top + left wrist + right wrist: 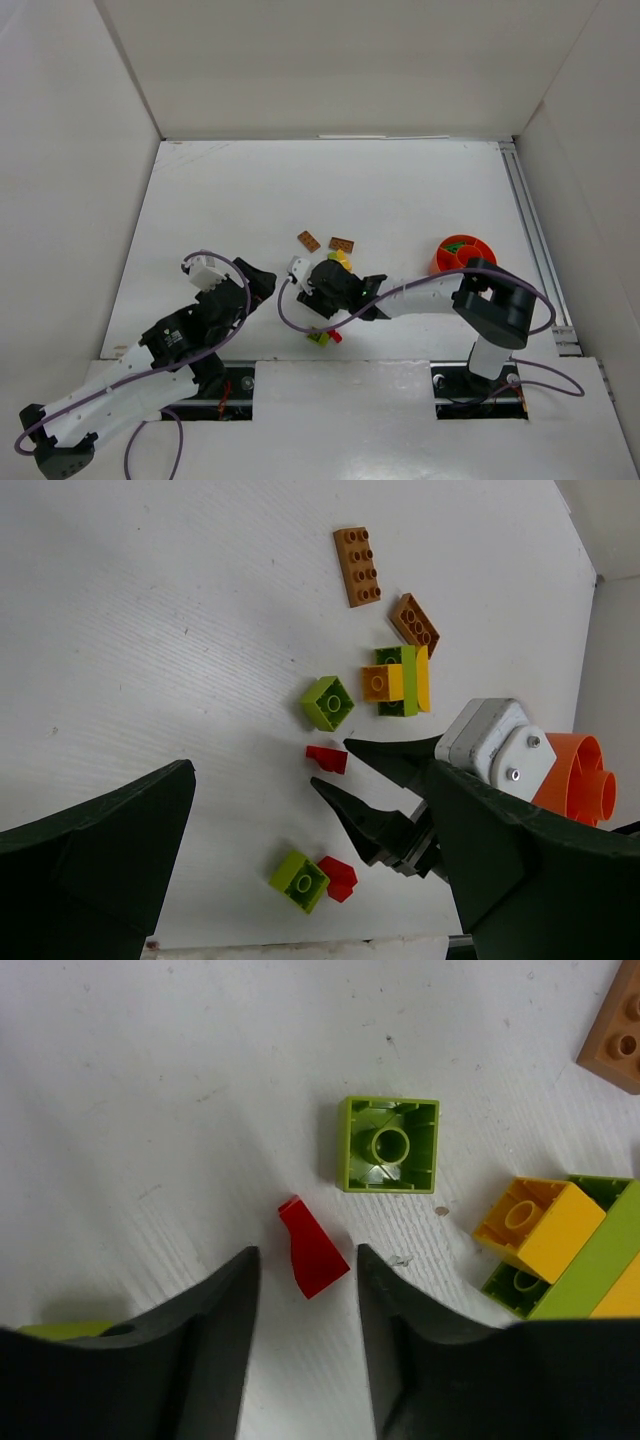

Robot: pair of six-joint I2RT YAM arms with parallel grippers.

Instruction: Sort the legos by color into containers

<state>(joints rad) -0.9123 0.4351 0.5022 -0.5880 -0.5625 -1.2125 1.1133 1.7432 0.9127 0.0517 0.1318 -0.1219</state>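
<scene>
My right gripper is low over the table, open, with a small red lego lying between its fingertips and a gap on each side. From the left wrist, that gripper and the red lego show as well. An upside-down lime lego lies just beyond, and a yellow and green cluster to the right. My left gripper hangs wide open and empty, left of the pile. The orange container stands at the right with green pieces inside.
Two brown legos lie behind the pile. A lime lego and a red one sit touching near the table's front edge. White walls enclose the table on three sides.
</scene>
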